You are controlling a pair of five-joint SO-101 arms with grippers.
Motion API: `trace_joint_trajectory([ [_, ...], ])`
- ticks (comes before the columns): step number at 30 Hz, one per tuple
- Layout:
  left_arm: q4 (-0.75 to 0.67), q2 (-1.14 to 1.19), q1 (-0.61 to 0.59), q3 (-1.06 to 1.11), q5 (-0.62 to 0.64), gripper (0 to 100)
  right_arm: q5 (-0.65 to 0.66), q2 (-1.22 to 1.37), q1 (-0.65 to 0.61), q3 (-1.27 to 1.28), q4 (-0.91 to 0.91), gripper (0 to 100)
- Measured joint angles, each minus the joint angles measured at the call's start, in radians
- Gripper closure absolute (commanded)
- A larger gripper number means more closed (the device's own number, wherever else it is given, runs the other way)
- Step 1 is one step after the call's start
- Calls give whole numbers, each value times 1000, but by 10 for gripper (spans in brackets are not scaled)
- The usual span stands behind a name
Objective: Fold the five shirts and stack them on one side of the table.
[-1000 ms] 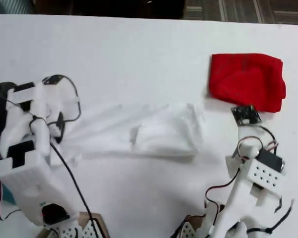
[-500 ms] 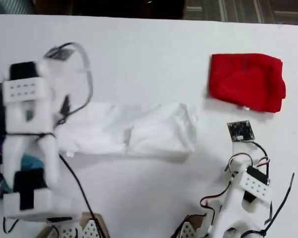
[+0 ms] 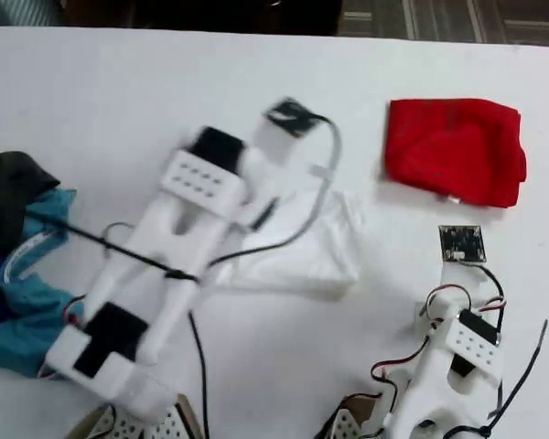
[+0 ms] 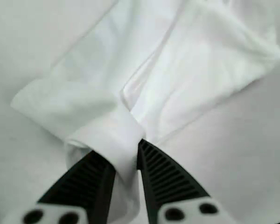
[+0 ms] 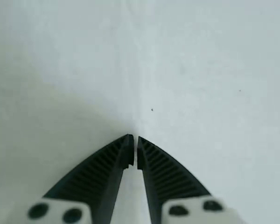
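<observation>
White table (image 3: 256, 64), dark strip of room along its far edge. Loose heap of unfolded shirts (image 3: 18, 265), black, teal and blue, well left of the white shirt (image 3: 325, 247) at the table edge. Left arm (image 3: 165, 265) lies diagonally across the white shirt's left part and hides it. Left gripper (image 4: 126, 156) is clamped on a bunched fold of the white shirt (image 4: 186, 70), cloth pinched between both black fingers. White shirt sits mid-table, partly folded and creased, with layers overlapping. Folded red shirt (image 3: 455, 149) is right of the white shirt and farther back, not touching it. Right arm (image 3: 457, 357) is right of the white shirt at the near edge. Right gripper (image 5: 134, 140) is closed on nothing over bare table. Judgement: the shirt is thin, light and limp, likely to sag and slide on the smooth top. Best taken at a hem or corner, pinching all layers together so the fold holds.
</observation>
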Motion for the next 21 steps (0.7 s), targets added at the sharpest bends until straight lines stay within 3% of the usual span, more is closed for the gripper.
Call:
trace_joint_trajectory([
  [7, -23, 272, 146, -304, 49, 975, -2, 0, 2, 0, -2, 977],
  [15, 11, 632, 195, -666, 52, 971, -2, 0, 2, 0, -2, 977],
  [21, 130, 801, 195, -922, 52, 806, -2, 0, 2, 0, -2, 977],
])
